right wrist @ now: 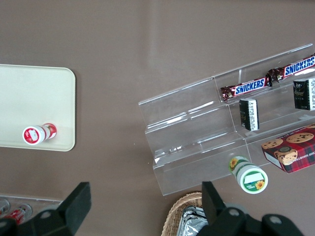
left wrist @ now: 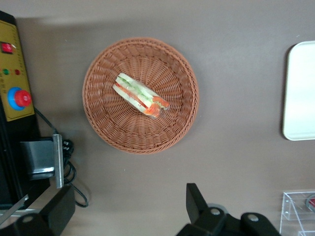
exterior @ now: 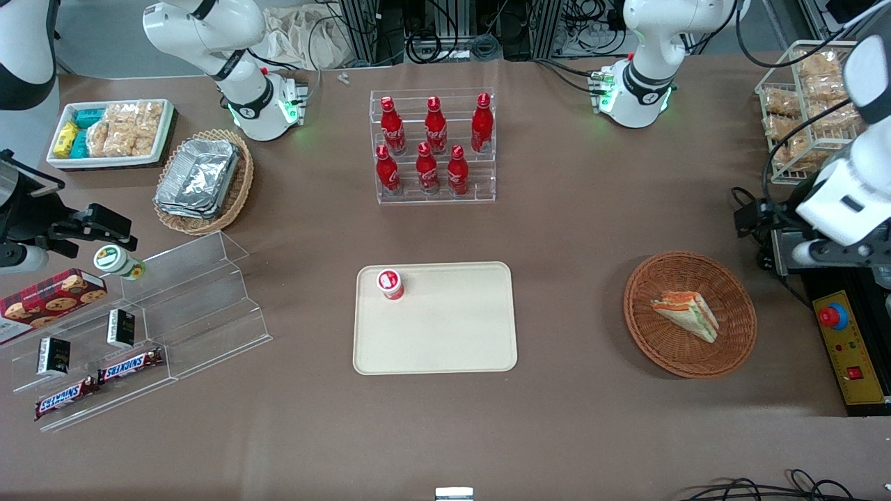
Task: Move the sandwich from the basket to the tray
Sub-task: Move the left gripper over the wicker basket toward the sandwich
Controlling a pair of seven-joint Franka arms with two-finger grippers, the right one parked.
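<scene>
1. The gripper (left wrist: pixel 125 214) hangs above the table beside the basket, toward the working arm's end; its two dark fingers (left wrist: pixel 197 201) stand wide apart and hold nothing; in the front view the gripper (exterior: pixel 759 226) sits apart from the basket rim, farther from the camera than the basket.
2. The basket (left wrist: pixel 184 123) is round, reddish-brown wicker, resting flat on the brown table (exterior: pixel 571 229); the same basket (exterior: pixel 640 320) lies well apart from the tray.
3. The sandwich (left wrist: pixel 140 94) lies inside the basket, near its middle; pale bread, green and orange-red layers visible; in the front view the sandwich (exterior: pixel 686 313) lies on its side.
4. The tray (exterior: pixel 452 334) is cream-beige with rounded corners, at the middle of the table; its edge (left wrist: pixel 300 93) shows in the wrist view.
5. A small red-and-white container (exterior: pixel 390 283) stands on the tray at one corner.
6. A yellow control box (exterior: pixel 850 348) with a red button sits near the basket, at the table's edge.
</scene>
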